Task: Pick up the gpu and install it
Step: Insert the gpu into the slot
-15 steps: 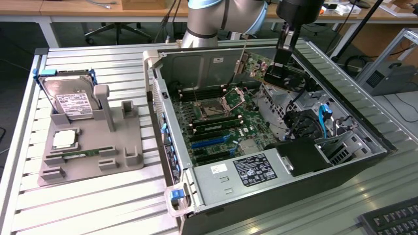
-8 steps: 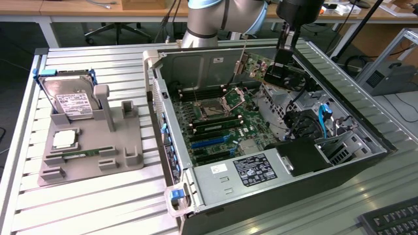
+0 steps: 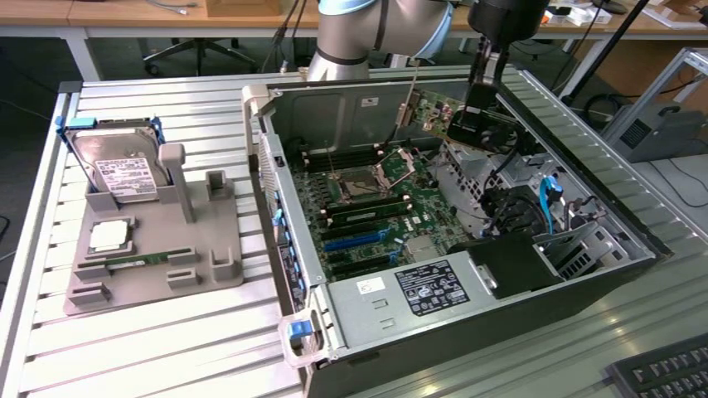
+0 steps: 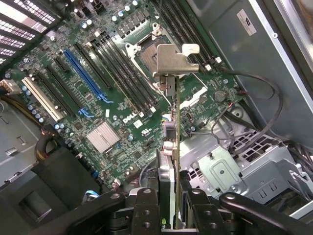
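The gripper (image 3: 482,87) hangs over the open computer case (image 3: 332,112) and it grasps the gpu (image 3: 470,124). In the wrist view, the gripper (image 4: 168,198) has its two dark fingers (image 4: 146,205) pressed on both flat faces of the gpu (image 4: 170,142), one on each side, so the card is seen on its thin edge. The card sticks out sideways from the gripper, and its metal bracket (image 4: 172,56) is at the end farthest from the fingers.

The gpu is in the air and does not sit in any slot yet. Below the gripper and the card lies the main board (image 4: 122,112), well apart from the card's end. The processor socket (image 4: 146,56) is on the board just beyond the bracket end, and the long blue slot (image 4: 85,73) is further to one side of the gripper.

In the exterior view, the power supply (image 3: 409,294) is at the end of the case far from the gripper. Well away from the gripper, outside the case on the exterior view's left, a grey holder (image 3: 155,249) stands on the table (image 3: 144,348) with a hard drive (image 3: 122,170) upright in it.
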You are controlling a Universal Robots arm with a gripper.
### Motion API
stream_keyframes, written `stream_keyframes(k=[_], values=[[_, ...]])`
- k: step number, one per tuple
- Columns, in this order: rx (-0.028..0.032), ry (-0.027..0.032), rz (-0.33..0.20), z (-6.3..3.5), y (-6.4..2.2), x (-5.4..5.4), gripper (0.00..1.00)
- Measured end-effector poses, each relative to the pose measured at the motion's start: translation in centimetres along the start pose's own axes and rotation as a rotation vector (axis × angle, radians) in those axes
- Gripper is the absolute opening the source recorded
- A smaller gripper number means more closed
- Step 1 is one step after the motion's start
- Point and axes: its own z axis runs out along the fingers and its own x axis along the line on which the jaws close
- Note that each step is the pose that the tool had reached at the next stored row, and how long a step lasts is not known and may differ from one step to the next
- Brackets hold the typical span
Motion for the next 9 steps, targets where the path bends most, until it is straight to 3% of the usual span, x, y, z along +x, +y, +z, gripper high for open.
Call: stream_keyframes(k=[9], values=[[-0.0010, -0.0031, -0.029, 0.00, 0.00, 0.00, 0.27]])
